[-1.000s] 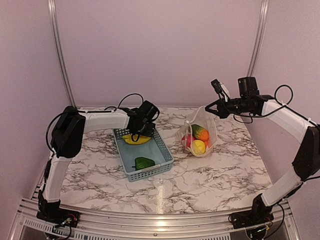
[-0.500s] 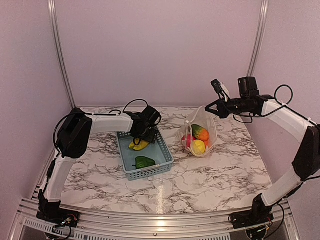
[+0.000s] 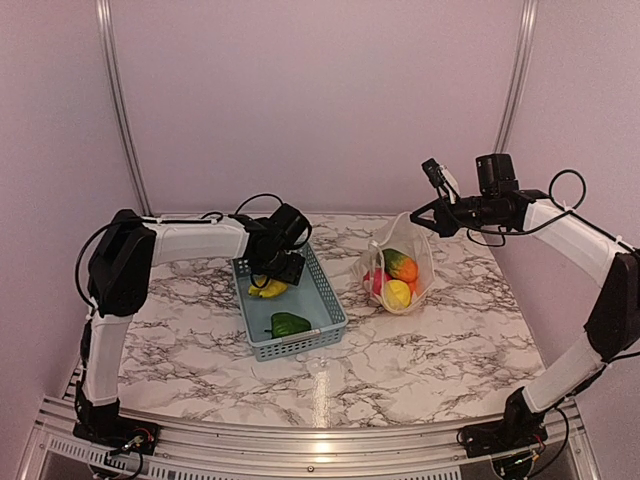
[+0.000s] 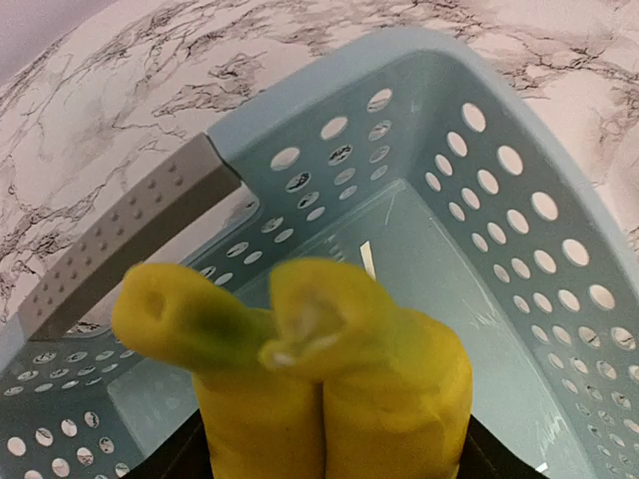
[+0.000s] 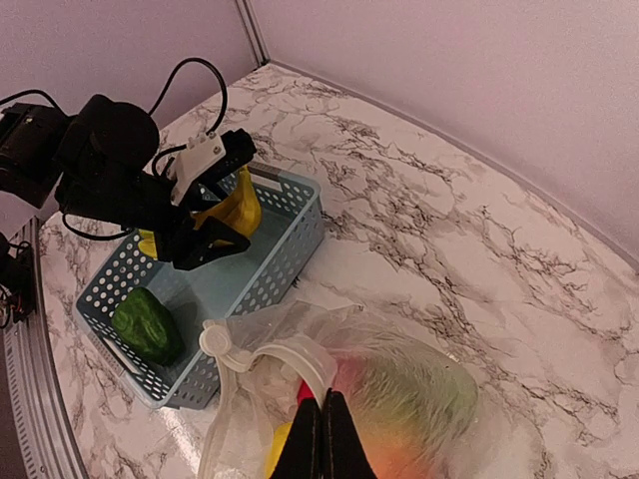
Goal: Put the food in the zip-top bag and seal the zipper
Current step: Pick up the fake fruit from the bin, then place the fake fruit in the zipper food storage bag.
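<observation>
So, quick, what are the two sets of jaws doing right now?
Left gripper: closed on the bananas.
Right gripper: closed on the zip-top bag.

A blue-grey perforated basket (image 3: 327, 291) with a grey end handle (image 4: 130, 235) sits on the marbled worktop (image 3: 430, 350), pale lilac walls (image 3: 320, 100) behind.

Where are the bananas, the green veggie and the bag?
bananas (image 4: 389, 389), left wrist view, on the right banana's body.
green veggie (image 3: 289, 324), top view, its middle.
bag (image 3: 415, 238), top view, clear upper part.
</observation>
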`<action>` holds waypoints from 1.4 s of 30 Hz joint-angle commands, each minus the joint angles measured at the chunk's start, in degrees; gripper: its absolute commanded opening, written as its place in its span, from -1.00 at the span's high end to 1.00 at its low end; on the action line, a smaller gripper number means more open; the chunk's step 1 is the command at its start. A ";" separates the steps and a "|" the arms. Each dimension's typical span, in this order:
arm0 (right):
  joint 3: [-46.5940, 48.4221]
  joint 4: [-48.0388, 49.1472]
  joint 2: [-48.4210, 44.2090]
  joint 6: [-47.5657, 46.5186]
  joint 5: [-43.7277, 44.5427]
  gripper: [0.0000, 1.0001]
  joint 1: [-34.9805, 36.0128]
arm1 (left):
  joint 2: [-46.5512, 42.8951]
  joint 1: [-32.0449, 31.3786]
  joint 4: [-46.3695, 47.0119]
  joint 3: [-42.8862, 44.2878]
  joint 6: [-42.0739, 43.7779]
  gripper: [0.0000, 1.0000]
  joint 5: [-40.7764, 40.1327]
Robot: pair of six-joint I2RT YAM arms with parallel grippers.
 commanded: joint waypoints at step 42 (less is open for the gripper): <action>5.93 -2.15 -1.45 4.81 1.25 1.00 5.26 | 5.76 -11.46 42.03 11.12 -40.68 0.11 33.71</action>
